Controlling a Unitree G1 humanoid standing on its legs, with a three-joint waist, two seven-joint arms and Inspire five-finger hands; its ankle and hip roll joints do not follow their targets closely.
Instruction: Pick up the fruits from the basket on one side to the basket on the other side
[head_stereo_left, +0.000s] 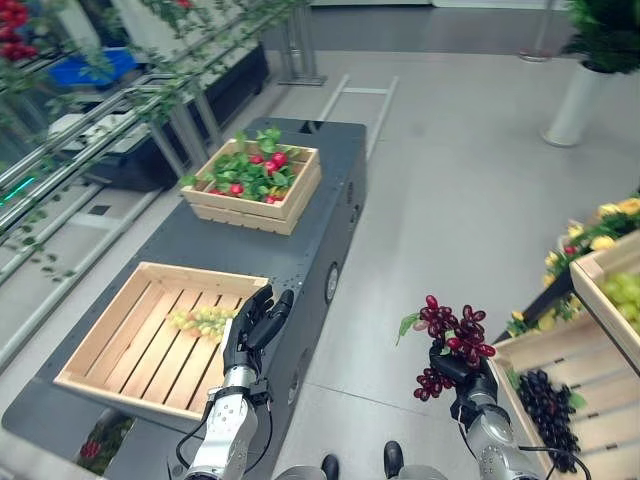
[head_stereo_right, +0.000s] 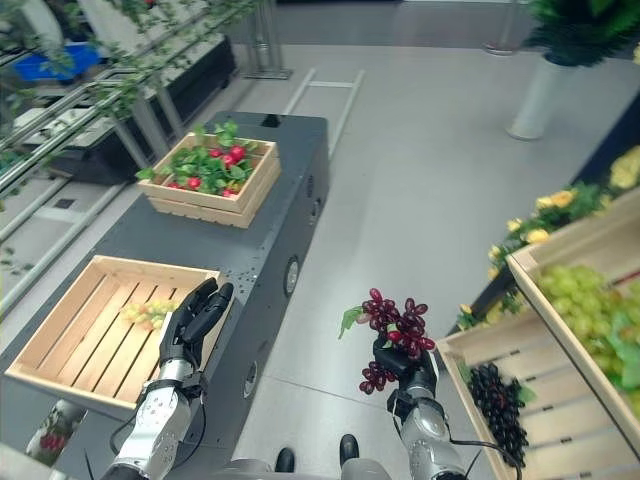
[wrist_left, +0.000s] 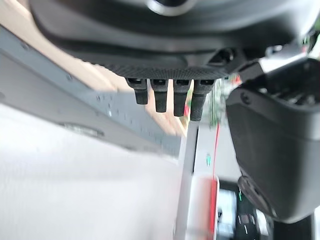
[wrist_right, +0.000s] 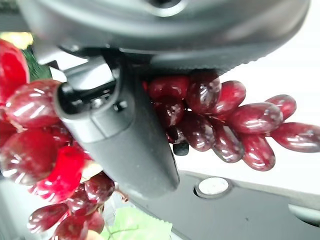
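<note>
Your right hand (head_stereo_left: 462, 378) fingers clenched round red grapes (head_stereo_left: 455, 335), bunch held over floor, your left hand (head_stereo_left: 252, 330) fingers straight, tips beside green grapes (head_stereo_left: 203, 321) in wooden crate (head_stereo_left: 120, 350) w/ slats

I see a dark red grape bunch (head_stereo_left: 452, 340) clutched in my right hand (head_stereo_left: 462, 380) over the floor, green grapes (head_stereo_left: 203, 321) lying in the near wooden crate (head_stereo_left: 110, 340).
</note>
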